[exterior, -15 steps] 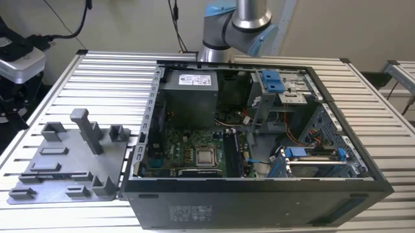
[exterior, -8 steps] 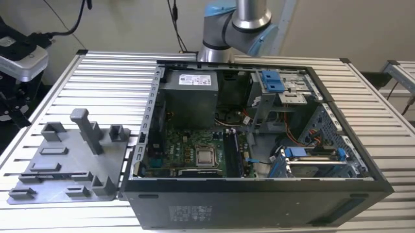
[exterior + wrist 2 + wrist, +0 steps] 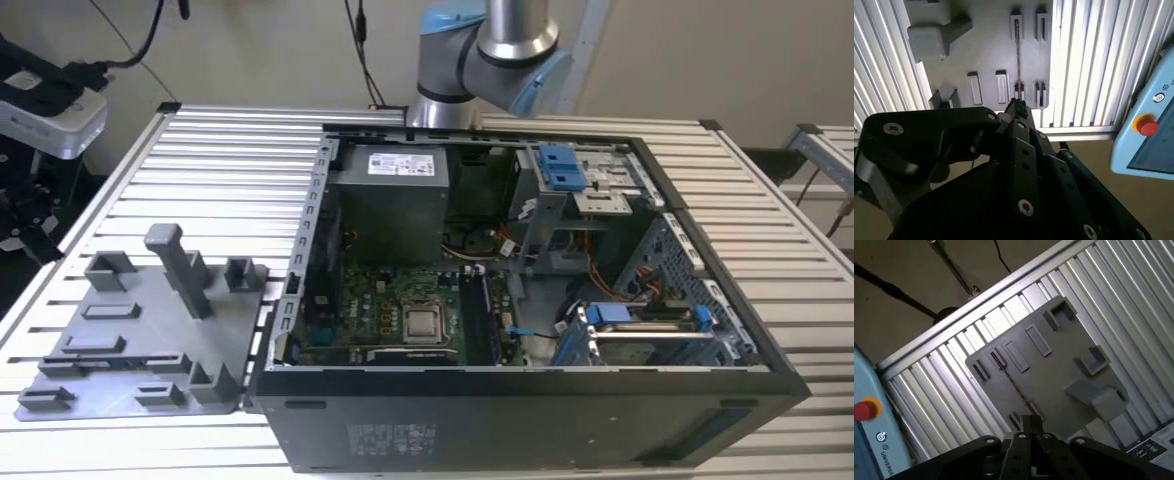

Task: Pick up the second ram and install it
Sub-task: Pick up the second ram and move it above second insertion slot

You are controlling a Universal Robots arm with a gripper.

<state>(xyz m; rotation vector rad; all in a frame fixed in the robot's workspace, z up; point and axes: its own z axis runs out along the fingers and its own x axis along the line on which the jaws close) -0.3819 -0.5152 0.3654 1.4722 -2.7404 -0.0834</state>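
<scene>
Hovering above the grey tray (image 3: pixel 134 330) at the left of the bench (image 3: pixel 214 170), the gripper (image 3: pixel 1017 106) hangs in line with the second ram (image 3: pixel 1017 60). The ram stands on edge in the tray between holder blocks (image 3: pixel 1012 30), and the parallel holder just beside it is vacant. The gripper is apart from the ram and well above it, so I judge that the pick-up step is in hand, at the approach, with the ram not yet grasped.

In the first wrist view the same ram (image 3: pixel 1014 385) is a thin dark line running across the tray (image 3: pixel 1054 380) toward the gripper (image 3: pixel 1030 422). The grasp calls for a straight descent, square to that narrow edge; a small twist would land on the holder blocks instead. The gripper is closed, with nothing in it.

To the right, the open computer case (image 3: pixel 534 400) lies on the bench with its motherboard (image 3: pixel 387 310) facing up. The memory slots (image 3: pixel 481 315) beside the processor (image 3: pixel 424 322) are too dark to tell filled from vacant. The arm (image 3: pixel 514 40) is cut off at the top edge. The ram's chips are hidden, as it is seen edge-on.
</scene>
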